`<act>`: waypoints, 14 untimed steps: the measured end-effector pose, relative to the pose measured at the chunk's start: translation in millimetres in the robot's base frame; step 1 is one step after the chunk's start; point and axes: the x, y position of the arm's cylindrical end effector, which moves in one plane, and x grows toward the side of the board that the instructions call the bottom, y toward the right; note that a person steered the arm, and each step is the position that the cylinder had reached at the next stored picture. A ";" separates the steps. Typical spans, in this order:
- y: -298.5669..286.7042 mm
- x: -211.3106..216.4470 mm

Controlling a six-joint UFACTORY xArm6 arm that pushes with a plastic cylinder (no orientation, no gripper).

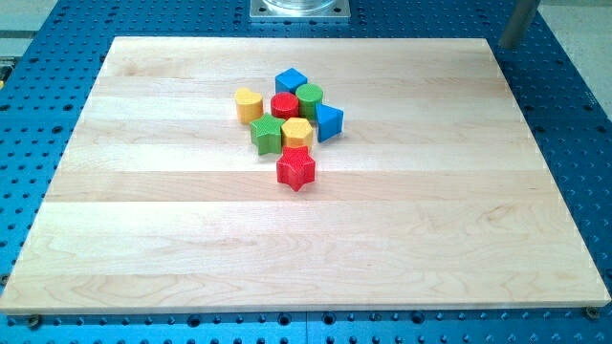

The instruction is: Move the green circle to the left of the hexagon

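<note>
My tip showed as the lower end of a grey rod (519, 21) that poked in at the view's top right corner, far from the blocks. The green circle (309, 96) sat in a tight bunch on the wooden board (143, 239). It touched the red circle (284, 105), the blue cube (291, 81) and another blue block (328, 121). The yellow hexagon (297, 133) was just below. Nearby were a green block (267, 135), a yellow block (249, 103) and a red star (295, 168).
</note>
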 end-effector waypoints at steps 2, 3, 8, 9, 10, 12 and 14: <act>0.3 0.4; -65.2 -6.4; -338.6 40.0; -300.3 42.1; -262.1 51.7; -315.7 131.7; -327.6 150.6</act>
